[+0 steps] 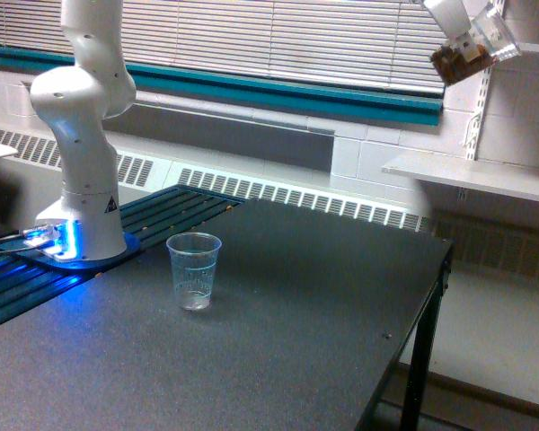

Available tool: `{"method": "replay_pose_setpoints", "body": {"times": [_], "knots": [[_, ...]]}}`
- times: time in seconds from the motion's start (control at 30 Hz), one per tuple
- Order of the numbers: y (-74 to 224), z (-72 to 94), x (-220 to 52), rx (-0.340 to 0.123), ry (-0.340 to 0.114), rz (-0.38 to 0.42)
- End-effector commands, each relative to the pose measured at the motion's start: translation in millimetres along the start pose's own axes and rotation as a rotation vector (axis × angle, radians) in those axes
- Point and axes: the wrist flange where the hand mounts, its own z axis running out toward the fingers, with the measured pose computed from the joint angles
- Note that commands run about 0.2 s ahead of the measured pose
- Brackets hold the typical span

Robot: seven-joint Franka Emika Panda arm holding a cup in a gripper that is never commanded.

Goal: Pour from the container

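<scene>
At the top right of the exterior view, high above the table, my gripper (463, 27) is shut on the container (467, 52), a small clear smooth-walled vessel tilted on its side with brown lumpy material showing through. Only the lower part of the gripper shows; the rest is cut off by the frame's top edge. A tapered clear plastic cup (194, 269) with faint horizontal ribs stands upright and looks empty on the dark table (296, 341), far below the container and well toward the exterior view's left of it.
The arm's white base (81, 180) stands at the table's left on a blue-lit mount. A white shelf (476, 175) juts from the wall at right. The table's right edge drops to the floor. Window blinds and a radiator grille run along the back.
</scene>
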Motion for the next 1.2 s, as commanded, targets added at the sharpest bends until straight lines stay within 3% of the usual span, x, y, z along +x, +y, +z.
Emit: {"method": "replay_pose_setpoints", "body": {"times": [0.03, 0.53, 1.2], "knots": [[1, 22.5, -17, -0.018, -0.026, -0.019], [24, 8.9, -23, -0.047, 0.007, -0.056], [100, -30.6, -58, -0.143, 0.043, -0.089]]}}
